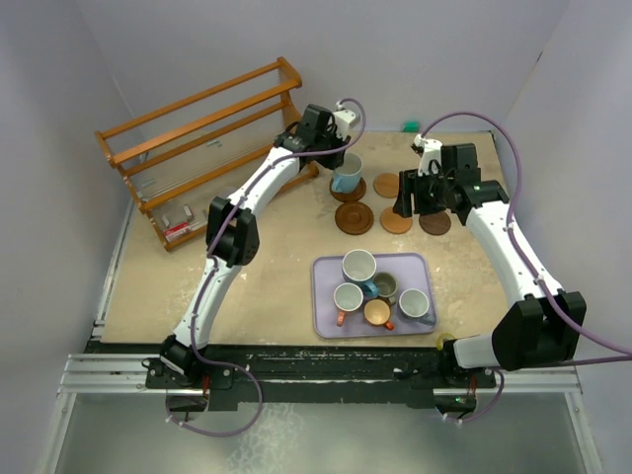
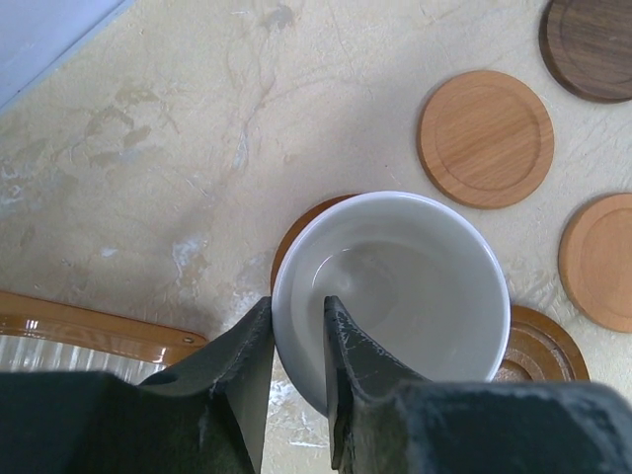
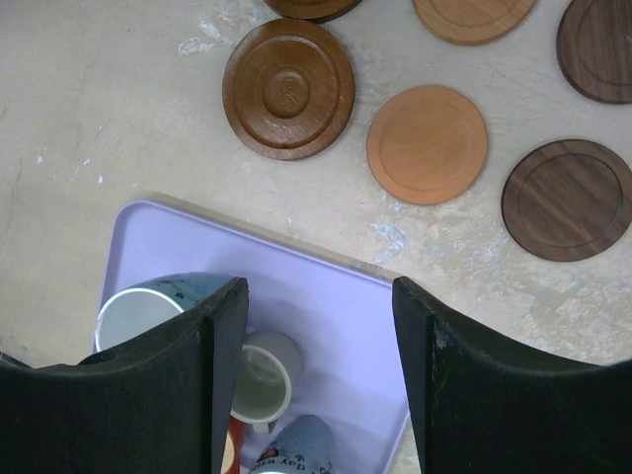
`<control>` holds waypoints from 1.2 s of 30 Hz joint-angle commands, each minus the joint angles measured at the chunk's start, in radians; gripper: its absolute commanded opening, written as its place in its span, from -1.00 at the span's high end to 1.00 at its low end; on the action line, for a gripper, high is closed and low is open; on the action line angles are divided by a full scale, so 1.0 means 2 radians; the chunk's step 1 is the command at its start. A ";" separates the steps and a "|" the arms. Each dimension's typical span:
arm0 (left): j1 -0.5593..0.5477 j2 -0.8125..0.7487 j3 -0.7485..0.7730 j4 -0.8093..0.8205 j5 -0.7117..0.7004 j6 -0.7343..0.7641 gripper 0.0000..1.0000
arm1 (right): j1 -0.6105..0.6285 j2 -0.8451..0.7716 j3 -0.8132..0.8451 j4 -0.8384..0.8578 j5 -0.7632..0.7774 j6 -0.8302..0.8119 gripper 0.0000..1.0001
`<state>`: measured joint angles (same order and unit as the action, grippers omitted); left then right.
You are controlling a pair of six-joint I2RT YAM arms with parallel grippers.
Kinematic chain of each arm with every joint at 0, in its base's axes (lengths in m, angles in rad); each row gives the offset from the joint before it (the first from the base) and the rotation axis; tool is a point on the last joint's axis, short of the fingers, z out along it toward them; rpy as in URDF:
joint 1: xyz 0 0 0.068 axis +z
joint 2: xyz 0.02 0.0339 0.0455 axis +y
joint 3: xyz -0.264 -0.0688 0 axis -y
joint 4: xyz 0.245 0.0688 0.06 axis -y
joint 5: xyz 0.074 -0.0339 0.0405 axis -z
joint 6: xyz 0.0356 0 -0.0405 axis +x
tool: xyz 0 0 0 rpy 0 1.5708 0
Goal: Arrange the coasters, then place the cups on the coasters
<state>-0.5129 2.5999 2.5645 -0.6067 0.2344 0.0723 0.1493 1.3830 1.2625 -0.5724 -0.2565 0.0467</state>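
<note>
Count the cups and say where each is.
6. Five on the lavender tray: white-blue cup at back, grey-olive cup middle, orange-handled white cup front left, orange cup front, second white-blue cup right. Sixth cup on a coaster, left pincer straddling its rim.

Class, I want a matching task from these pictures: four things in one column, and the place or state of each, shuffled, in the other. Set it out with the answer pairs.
1 left gripper
2 right gripper
3 orange cup
4 wooden rack

A on the lavender tray
B open and empty
C far left of the table
D straddling the rim of the white-and-blue cup on a coaster

Pairs: 1-D, 2-B, 3-A, 4-C
</note>
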 commanded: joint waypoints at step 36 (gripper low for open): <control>0.001 -0.405 -0.372 0.127 -0.085 0.035 -0.56 | 0.123 0.044 -0.039 -0.049 -0.018 -0.162 -0.31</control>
<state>-0.5129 1.8988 1.9247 -0.4259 0.1123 0.1421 0.3756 1.4368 1.2003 -0.6609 -0.3244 -0.2710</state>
